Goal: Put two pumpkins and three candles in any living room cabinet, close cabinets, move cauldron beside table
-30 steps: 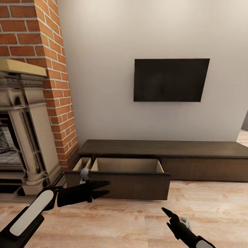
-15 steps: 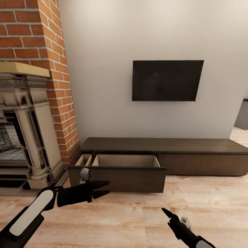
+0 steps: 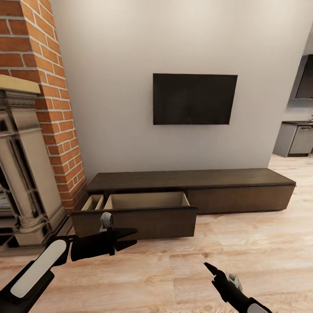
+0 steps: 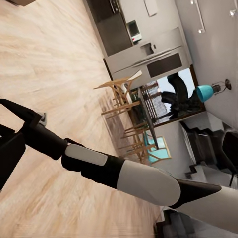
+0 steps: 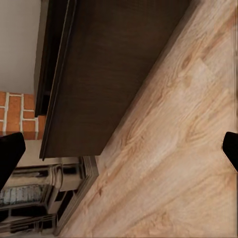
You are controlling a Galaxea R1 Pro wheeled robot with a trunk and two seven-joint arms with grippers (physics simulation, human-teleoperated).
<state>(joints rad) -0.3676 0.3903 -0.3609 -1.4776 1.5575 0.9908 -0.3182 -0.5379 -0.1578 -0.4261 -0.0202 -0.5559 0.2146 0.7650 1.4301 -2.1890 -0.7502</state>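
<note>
The low dark-brown cabinet (image 3: 187,178) runs along the white wall. Its left drawer (image 3: 134,224) is pulled out, and what I see of the inside (image 3: 143,201) is bare. The right front (image 3: 239,199) is shut. My left gripper (image 3: 134,237) hovers open over the floor just in front of the drawer's left end. My right gripper (image 3: 215,274) is low over the planks, well short of the cabinet; its fingertips (image 5: 10,156) stand wide apart with nothing between them. The drawer front (image 5: 114,64) also appears in the right wrist view. Pumpkins, candles and cauldron are out of view.
A brick chimney (image 3: 52,87) with an ornate beige fireplace (image 3: 21,174) stands left of the cabinet. A black TV (image 3: 194,99) hangs above it. A kitchen counter (image 3: 298,139) lies beyond at right. Wooden chairs (image 4: 126,94) show in the left wrist view, past my right arm (image 4: 124,173).
The whole head view has shifted: the camera has turned right and drawn back, so cabinet and fireplace sit further left and the kitchen has come into view. Both arms hold the same pose.
</note>
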